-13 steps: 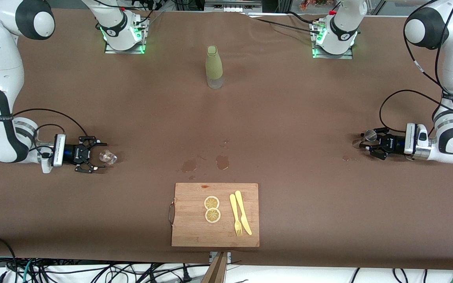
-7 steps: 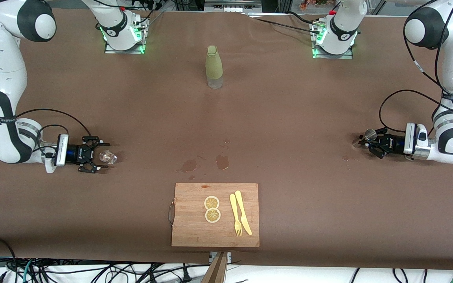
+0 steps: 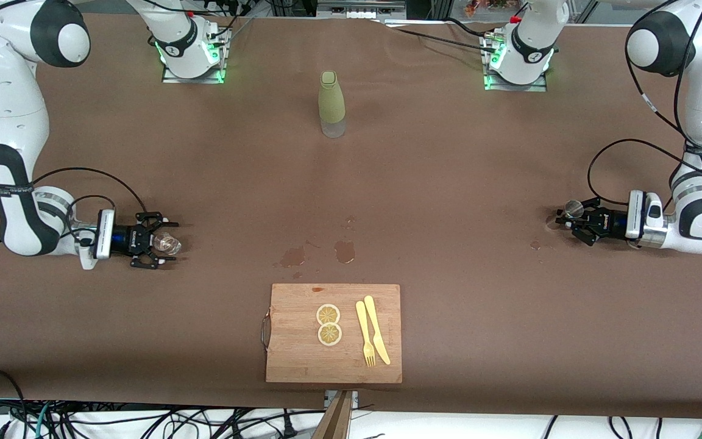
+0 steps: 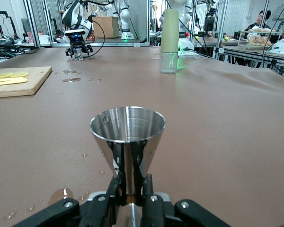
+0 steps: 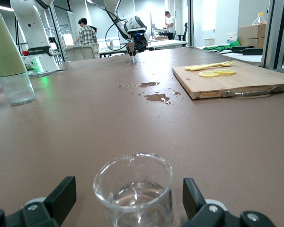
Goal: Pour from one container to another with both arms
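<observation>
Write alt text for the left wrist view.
The left gripper is shut on the waist of an upright silver jigger standing on the brown table, with small water drops beside it.

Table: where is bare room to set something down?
Bare cloth lies between the bottle and the wet spots, and between the cutting board and each arm's end. Crowded: around the glass and the jigger, and the board's middle.

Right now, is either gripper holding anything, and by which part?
The left gripper is shut on the jigger at its narrow waist. The right gripper holds nothing: its open fingers flank the glass without touching.
</observation>
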